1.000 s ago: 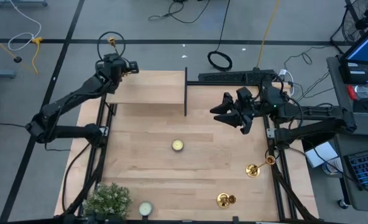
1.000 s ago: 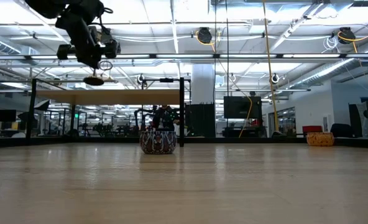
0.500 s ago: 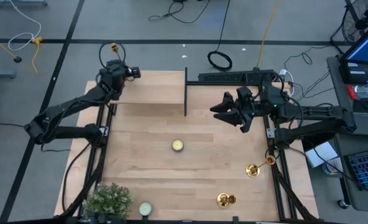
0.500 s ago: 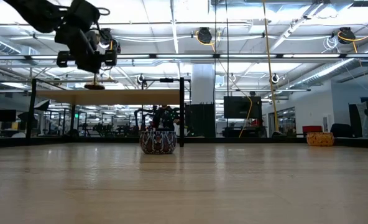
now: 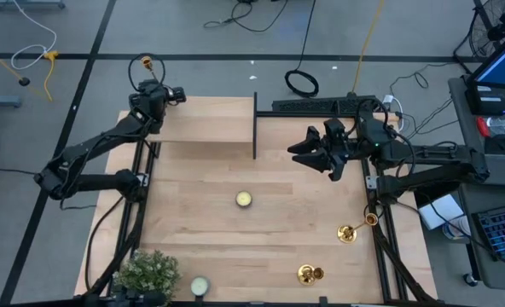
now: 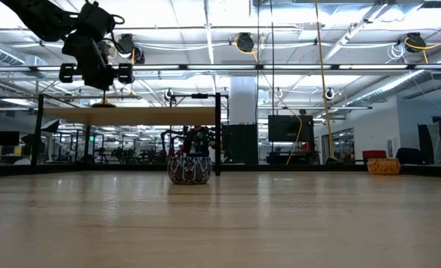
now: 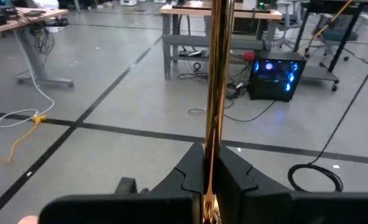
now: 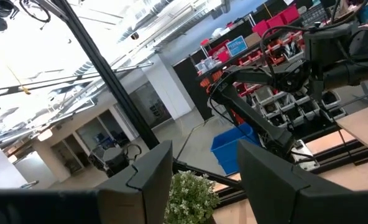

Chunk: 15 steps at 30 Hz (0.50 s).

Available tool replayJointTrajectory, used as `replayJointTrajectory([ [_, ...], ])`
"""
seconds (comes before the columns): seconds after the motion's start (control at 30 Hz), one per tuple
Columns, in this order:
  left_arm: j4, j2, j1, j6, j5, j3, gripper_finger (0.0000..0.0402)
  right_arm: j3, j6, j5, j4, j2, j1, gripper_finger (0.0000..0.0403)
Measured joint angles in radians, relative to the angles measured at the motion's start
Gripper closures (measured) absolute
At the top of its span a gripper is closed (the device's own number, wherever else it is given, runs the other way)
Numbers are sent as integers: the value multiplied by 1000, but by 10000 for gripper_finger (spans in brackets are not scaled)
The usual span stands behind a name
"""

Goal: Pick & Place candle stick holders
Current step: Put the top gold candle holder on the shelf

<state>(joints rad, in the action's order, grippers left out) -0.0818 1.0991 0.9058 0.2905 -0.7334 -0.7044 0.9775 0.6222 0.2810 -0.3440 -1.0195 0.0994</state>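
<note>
My left gripper [image 5: 154, 92] is shut on a shiny gold candlestick [image 5: 148, 62] over the left end of the raised wooden shelf [image 5: 206, 119]. In the low view its round base [image 6: 103, 104] hangs just above the shelf top [image 6: 131, 115]. Two more gold candlesticks [image 5: 353, 228] [image 5: 310, 274] are on the table at the near right. My right gripper [image 5: 308, 155] is open and empty above the table's far right part; its fingers [image 8: 147, 177] show wide apart in the right wrist view. My left gripper pinches the candlestick's thin stem [image 7: 212, 134] between its two fingers [image 7: 187, 177], which lie across it. The stem stands about upright, its upper part rising past the fingers and its base below them. Whether the base touches the shelf I cannot tell.
A dark post [image 5: 254, 128] stands at the shelf's right end. A yellow tealight [image 5: 244, 199] lies mid-table, a pale one [image 5: 200, 286] at the near edge beside a potted plant [image 5: 146, 273]. Bare wood lies between them.
My left gripper has moved down toward the shelf and a little toward the table's left edge, carrying the candlestick. The candlestick is still about upright, and its base has come down slightly toward the shelf top.
</note>
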Motion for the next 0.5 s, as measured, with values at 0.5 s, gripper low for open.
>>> replayJointTrajectory([
  [0.5,34,-40,-185,10,-296,-41,386,0,-4,8,15,-12,0,225],
])
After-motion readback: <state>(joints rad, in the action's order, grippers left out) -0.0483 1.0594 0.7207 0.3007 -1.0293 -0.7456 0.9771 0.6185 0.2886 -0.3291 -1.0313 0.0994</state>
